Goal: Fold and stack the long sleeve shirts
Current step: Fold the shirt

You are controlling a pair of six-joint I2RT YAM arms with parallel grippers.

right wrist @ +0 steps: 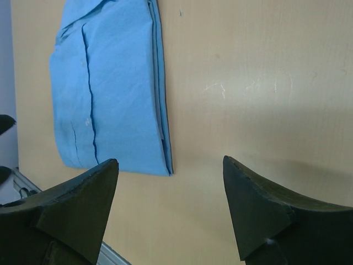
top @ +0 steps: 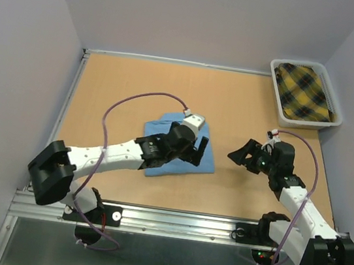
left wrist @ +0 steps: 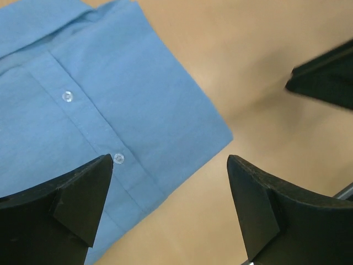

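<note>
A light blue long sleeve shirt (top: 207,162) lies folded into a rectangle near the middle of the table. In the left wrist view the shirt (left wrist: 99,94) shows its button placket and collar. My left gripper (top: 195,153) hovers over the shirt's right edge; its jaws (left wrist: 170,160) stand wide open with nothing between them. My right gripper (top: 243,156) is over bare table to the right of the shirt. It (right wrist: 170,163) is open and empty, with the shirt (right wrist: 110,94) ahead of it and apart from it.
A white basket (top: 276,88) at the back right corner holds a yellow-and-black plaid cloth (top: 305,91). Grey walls close in the table on three sides, and a metal rail (top: 171,221) runs along the near edge. The right gripper's dark tip (left wrist: 325,80) shows in the left wrist view.
</note>
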